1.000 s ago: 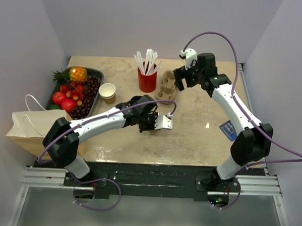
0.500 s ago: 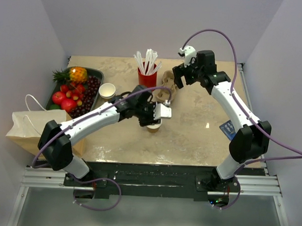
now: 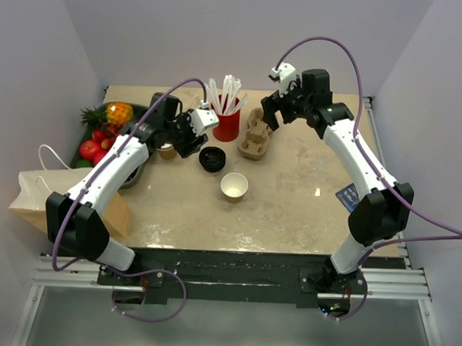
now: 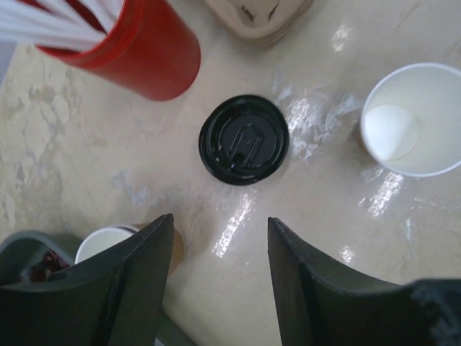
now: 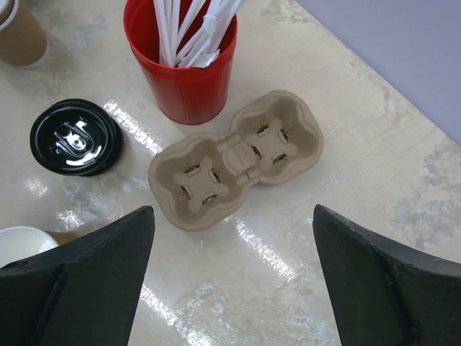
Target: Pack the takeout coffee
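Worktop scene from above, with both wrist views. The takeout coffee is in two parts. Its small tan kraft-paper cup stands upright and uncovered near the middle of the beige marbled worktop, its white inside showing. Its round black plastic lid lies flat on the worktop just beside the cup, on the far-left side, and the two do not touch.

The left fingers are spread apart with nothing between them. They hang above the bare worktop with the lid ahead of them. A second open tan paper cup stands to the left of the lid and is partly hidden behind one left finger in the left wrist view.

The right fingers are spread wide and hold nothing. They hang above the moulded brown pulp two-cup carrier, and both of its wells are vacant.

The carrier lies just beside the ribbed red plastic cup, which holds white wrapped straws. Whether the carrier and the red cup touch cannot be told.

At the left edge of the worktop, a dark tray holds a pineapple, red fruit and dark grapes. A brown paper bag with white handles stands nearer the arm bases. A small blue card lies near the right arm.
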